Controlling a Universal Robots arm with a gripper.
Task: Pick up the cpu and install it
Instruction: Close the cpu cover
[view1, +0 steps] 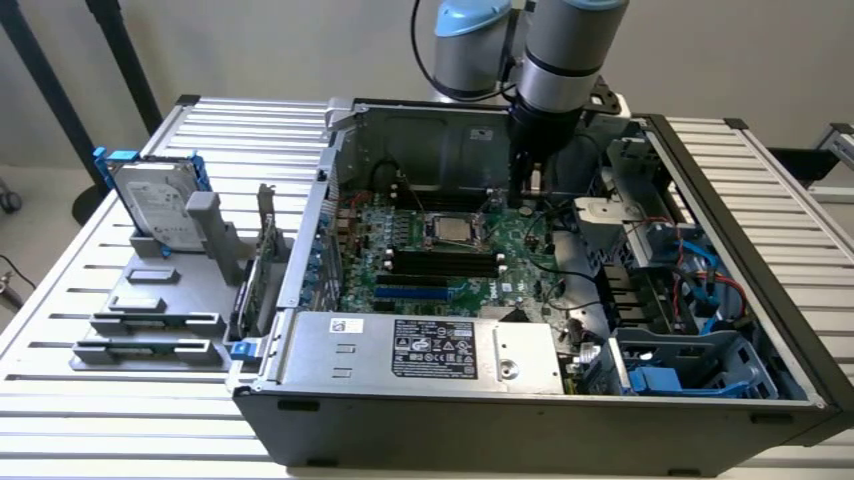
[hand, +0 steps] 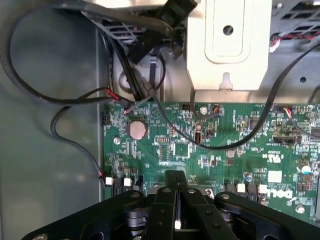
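- The arm (view1: 554, 50) reaches down into the open case (view1: 534, 400), which lies on its side on the table (view1: 134, 420).
- The gripper (view1: 522, 203) hangs low over the green board (view1: 447, 285), toward the back wall and just to the exterior view's right of the socket (view1: 454, 230).
- In the wrist view the gripper (hand: 175, 179) has its fingers pressed together with nothing between them. Under it are bare board and black cables (hand: 60, 100).
- The cpu (view1: 455, 230) shows as a small silver square lying flat inside the socket frame, near the gripper but not touching it.
- From here, the pick-up and the placing look done, since the chip is in its seat and the gripper is empty.
- I cannot tell whether the chip is fully seated, or whether any latch over it is locked.
- On the exterior view's left, the rack (view1: 147, 330) holds the hard drive (view1: 158, 205), well apart from the work.
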